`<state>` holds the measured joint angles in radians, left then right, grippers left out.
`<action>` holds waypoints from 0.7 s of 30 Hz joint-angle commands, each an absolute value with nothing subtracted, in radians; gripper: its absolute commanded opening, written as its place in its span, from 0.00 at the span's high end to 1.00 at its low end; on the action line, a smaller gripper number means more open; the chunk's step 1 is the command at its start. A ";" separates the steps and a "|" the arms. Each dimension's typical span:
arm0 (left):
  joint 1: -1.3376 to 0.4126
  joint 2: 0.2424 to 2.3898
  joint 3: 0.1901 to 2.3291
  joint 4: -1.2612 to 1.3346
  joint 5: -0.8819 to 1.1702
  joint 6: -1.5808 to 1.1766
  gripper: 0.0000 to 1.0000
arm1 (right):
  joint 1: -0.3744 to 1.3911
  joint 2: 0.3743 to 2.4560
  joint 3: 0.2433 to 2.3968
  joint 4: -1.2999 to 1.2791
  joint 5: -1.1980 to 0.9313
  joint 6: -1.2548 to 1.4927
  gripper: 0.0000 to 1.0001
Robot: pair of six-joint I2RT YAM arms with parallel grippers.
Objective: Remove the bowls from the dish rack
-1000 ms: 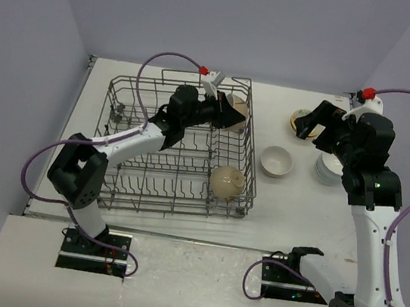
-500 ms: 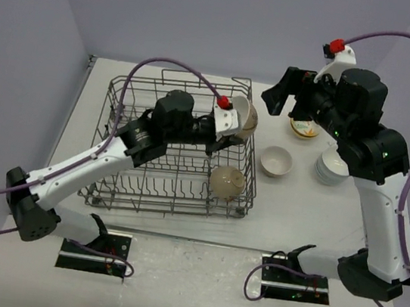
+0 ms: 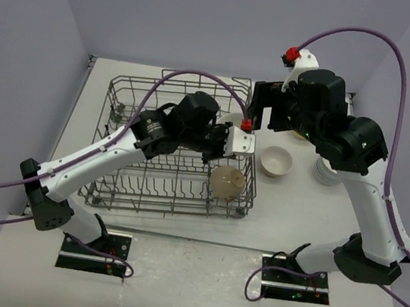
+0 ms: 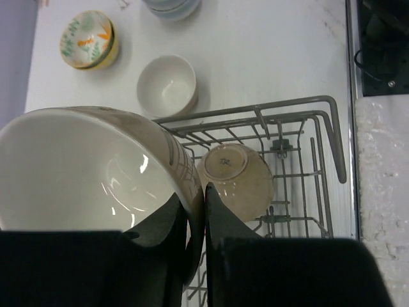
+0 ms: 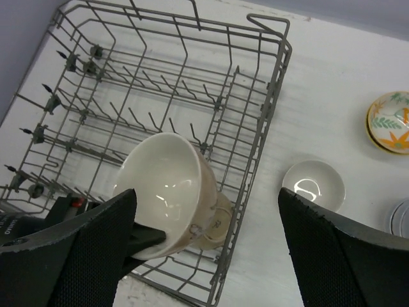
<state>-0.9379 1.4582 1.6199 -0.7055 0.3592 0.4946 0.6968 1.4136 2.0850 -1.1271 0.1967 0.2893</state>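
I'm driving a robotics lab cell. Plain lavender walls (image 3: 20, 59) box in a white table (image 3: 296, 212), black mounting plates (image 3: 80, 252) are bolted at its near edge, and purple cables (image 3: 398, 81) loop loose overhead. A wire dish rack (image 3: 156, 177) and ceramic bowls (image 3: 276, 161) are the kitchenware on it.

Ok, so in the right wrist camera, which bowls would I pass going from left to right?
beige bowl over the dish rack → small white bowl → yellow painted bowl
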 commanded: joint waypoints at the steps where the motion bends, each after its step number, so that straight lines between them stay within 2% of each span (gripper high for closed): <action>1: -0.951 1.422 1.666 -0.690 0.357 0.555 1.00 | 0.701 1.393 2.072 -1.161 0.294 0.317 0.08; 9: -0.957 1.401 1.657 -0.693 0.368 0.586 1.00 | 0.707 1.439 2.010 -1.236 0.111 0.270 0.12; 11: -0.956 1.397 1.654 -0.692 0.376 0.594 1.00 | 0.718 1.445 1.980 -1.227 0.057 0.265 0.18; 12: -0.957 1.396 1.652 -0.692 0.379 0.595 1.00 | 0.724 1.447 1.959 -1.218 0.048 0.264 0.22; 18: -0.956 1.373 1.635 -0.684 0.379 0.612 1.00 | 0.726 1.502 1.942 -1.247 0.084 0.247 0.28; 20: -0.956 1.359 1.615 -0.673 0.387 0.621 1.00 | 0.726 1.526 1.953 -1.269 0.110 0.245 0.42; 21: -0.957 1.344 1.608 -0.658 0.390 0.623 1.00 | 0.726 1.551 1.969 -1.284 0.117 0.245 0.58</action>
<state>-0.9516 1.4322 1.6062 -0.7555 0.3702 0.5732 0.7223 1.5192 1.9392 -1.2236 0.0853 0.2745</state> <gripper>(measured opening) 0.129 0.488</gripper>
